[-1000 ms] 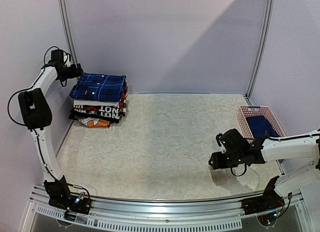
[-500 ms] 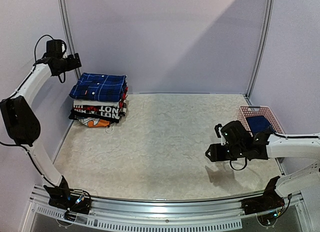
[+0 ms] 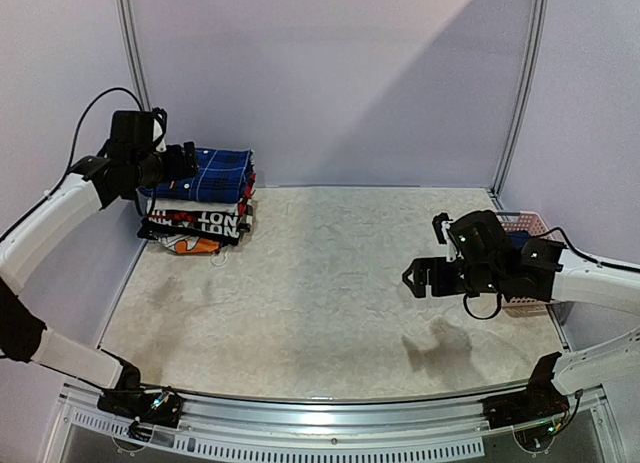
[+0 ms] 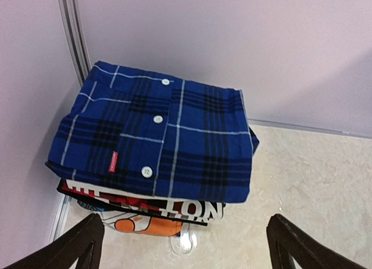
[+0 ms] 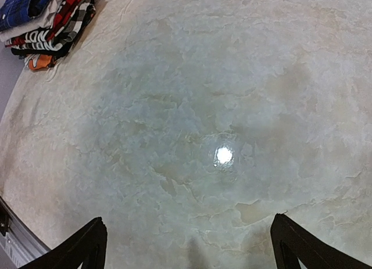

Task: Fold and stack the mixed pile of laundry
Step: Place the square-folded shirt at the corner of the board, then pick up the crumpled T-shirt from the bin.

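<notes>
The dark-blue plaid shirt (image 3: 218, 172) lies folded on top of a stack of folded garments (image 3: 195, 223) at the far left by the wall. In the left wrist view the plaid shirt (image 4: 163, 138) fills the middle, buttons up. My left gripper (image 3: 186, 162) hovers at the shirt's left edge, open and empty (image 4: 183, 254). My right gripper (image 3: 413, 281) is open and empty above bare table right of centre (image 5: 189, 254). The navy T-shirt is almost wholly hidden behind my right arm, in the basket.
A pink lattice basket (image 3: 536, 223) stands at the right edge, partly behind my right arm. The folded white and black white-lettered garments (image 4: 174, 208) lie under the plaid shirt; the stack also shows in the right wrist view (image 5: 40, 22). Walls close the back and sides.
My left arm has swung right from the wall corner to the plaid shirt's edge. My right arm has moved up.
</notes>
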Controlling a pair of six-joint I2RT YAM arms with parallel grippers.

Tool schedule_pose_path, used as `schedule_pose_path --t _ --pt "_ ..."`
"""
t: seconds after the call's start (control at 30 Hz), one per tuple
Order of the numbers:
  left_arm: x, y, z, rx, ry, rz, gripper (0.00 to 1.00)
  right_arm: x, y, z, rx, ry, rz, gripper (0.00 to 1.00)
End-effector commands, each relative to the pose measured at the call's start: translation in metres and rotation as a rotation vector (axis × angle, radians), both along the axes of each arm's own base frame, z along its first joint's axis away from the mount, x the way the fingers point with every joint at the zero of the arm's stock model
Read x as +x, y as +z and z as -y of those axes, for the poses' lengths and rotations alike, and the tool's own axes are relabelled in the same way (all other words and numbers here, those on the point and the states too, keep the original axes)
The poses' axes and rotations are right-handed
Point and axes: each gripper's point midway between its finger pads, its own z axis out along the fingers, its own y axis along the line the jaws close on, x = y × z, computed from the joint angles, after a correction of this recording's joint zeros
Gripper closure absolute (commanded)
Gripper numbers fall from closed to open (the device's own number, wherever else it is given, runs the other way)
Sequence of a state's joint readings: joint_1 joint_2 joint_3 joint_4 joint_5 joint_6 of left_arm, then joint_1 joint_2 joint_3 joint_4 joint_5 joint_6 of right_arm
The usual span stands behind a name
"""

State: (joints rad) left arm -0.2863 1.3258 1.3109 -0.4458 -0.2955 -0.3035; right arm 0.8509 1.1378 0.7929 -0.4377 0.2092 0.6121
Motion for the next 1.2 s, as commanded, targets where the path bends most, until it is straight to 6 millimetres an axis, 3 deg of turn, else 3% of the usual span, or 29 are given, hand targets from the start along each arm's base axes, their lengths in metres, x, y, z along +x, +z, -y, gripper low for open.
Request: schedule_pose_path --t 0.0,0.3,0.47,0.63,0.8,0.97,1.17 --pt "-0.033 -0.03 0.028 0.014 -0.052 -0.046 0.0 0.005 0.014 0.022 -0.076 -0.076 0.047 0.01" --pt "-0.097 -0.087 0.087 0.117 -0.205 -0.165 0.01 0.019 0.058 0.076 -0.085 -0.357 0.171 0.01" --pt "-0.12 -0.116 0.116 0.146 -0.291 -0.209 0.0 0.034 0.077 0.111 -0.085 -0.484 0.172 0.01" --pt "-0.141 -0.142 0.145 0.163 -0.395 -0.249 0.0 0.054 0.078 0.156 -0.073 -0.632 0.126 0.01" --pt "-0.157 -0.16 0.16 0.178 -0.455 -0.26 0.0 0.074 0.066 0.221 -0.013 -0.821 0.053 0.01" --pt "-0.172 -0.181 0.172 0.195 -0.505 -0.283 0.0 0.093 0.036 0.277 0.076 -0.96 -0.06 0.03" --pt "-0.182 -0.193 0.182 0.19 -0.544 -0.284 0.0 0.122 -0.009 0.308 0.084 -1.049 -0.211 0.04"
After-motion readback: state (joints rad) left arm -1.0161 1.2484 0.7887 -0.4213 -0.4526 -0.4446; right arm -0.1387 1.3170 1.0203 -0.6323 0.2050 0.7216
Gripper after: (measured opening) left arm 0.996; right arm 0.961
